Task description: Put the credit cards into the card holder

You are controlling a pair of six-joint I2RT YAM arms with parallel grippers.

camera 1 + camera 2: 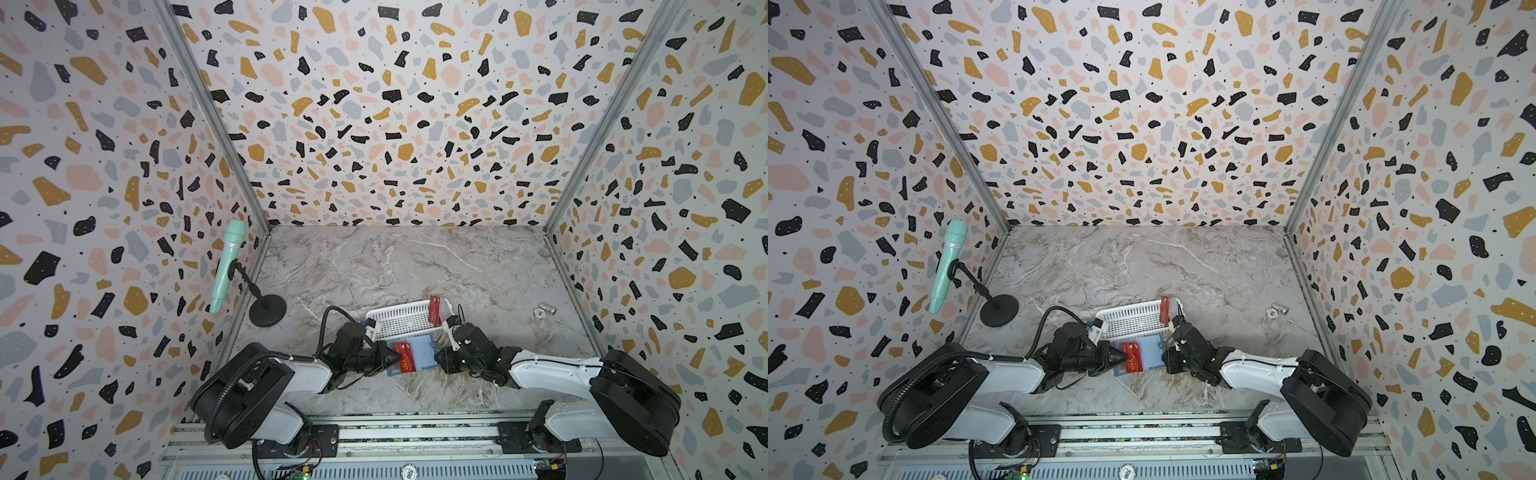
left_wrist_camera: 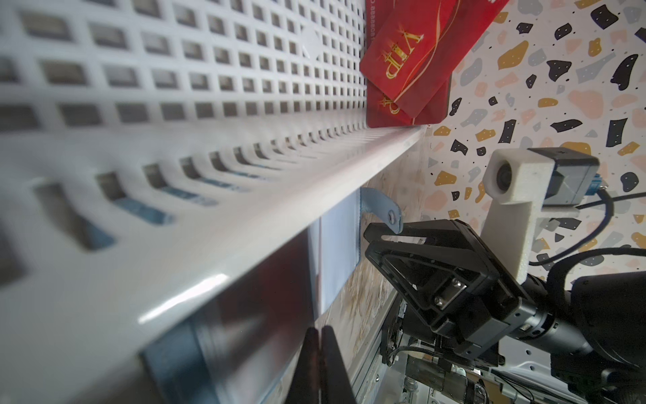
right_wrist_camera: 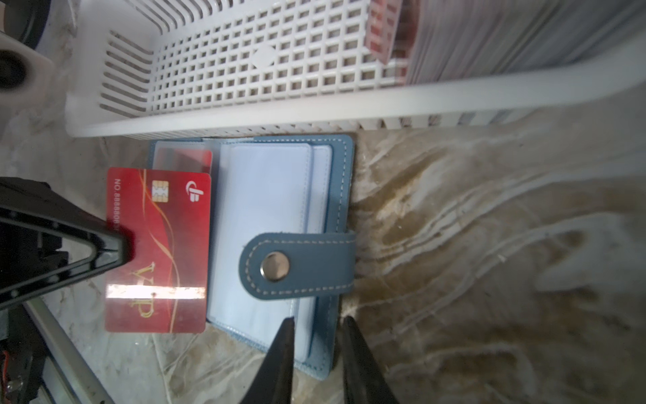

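Left claw (image 3: 119, 246) pinched shut on red VIP card (image 3: 164, 252), long axis parallel to the spine of the open card holder (image 3: 335, 182). Sleeves lie just beyond the card's far edge, toward right claw (image 3: 317, 320). Right claw part-open, straddling the holder's edge, no grip evident.

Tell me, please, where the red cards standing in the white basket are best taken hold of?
Probably by the upper edge, from above. The red cards stand leaning against the end wall of the basket, their tops above its rim, so both thin faces look free to pinch there; lower down the mesh walls crowd them.
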